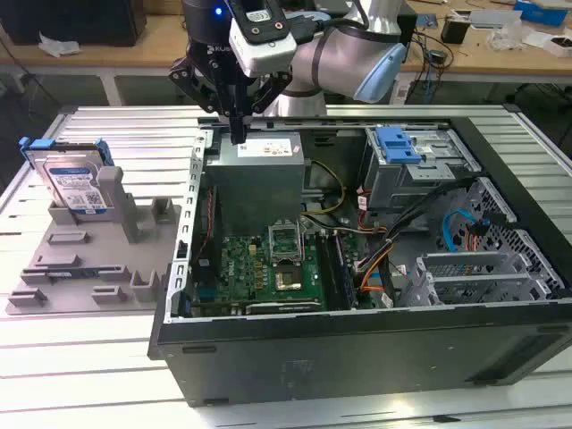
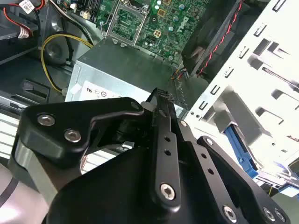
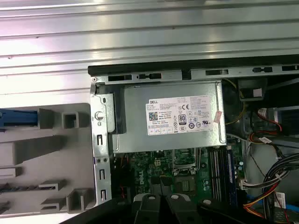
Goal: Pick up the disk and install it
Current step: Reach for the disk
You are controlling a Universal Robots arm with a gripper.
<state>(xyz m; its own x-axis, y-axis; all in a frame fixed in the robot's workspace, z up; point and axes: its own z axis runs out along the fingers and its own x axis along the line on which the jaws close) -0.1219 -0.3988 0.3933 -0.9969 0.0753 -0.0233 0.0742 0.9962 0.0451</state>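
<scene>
My gripper (image 1: 238,134) hangs with its 2 fingers (image 2: 164,130) pressed together and nothing between them. It points straight down over the power supply (image 1: 261,174), close above that box's top face near the corner of the computer case (image 1: 357,357); I cannot tell whether the tips touch the metal. I am holding nothing, so I judge the task has barely begun: the pick-up is not done. The disk (image 1: 76,186) is well apart from me, outside the case on the exterior view's left. It stands upright on its edge in a slot of the gray fixture (image 1: 98,264), with its labelled face turned toward the exterior camera and a gray post of the fixture just beside it. I judge the fixture holds it that way so that the upper edge and the blue bracket (image 1: 61,146) stand free above the slot, where 2 fingers could close on them without scraping the table (image 1: 89,384). The case lies on its side with its panel off, so the motherboard (image 1: 268,268) and the cabling face upward and can be reached from above. At the far corner of the case, toward the exterior view's right, a metal drive cage (image 1: 420,174) carries a blue latch (image 1: 398,143) of the same color as the bracket. I judge the disk belongs in the empty, open metal bay nearer the exterior camera. It sits on the opposite side of me from the fixture, with the power supply between the 2.
</scene>
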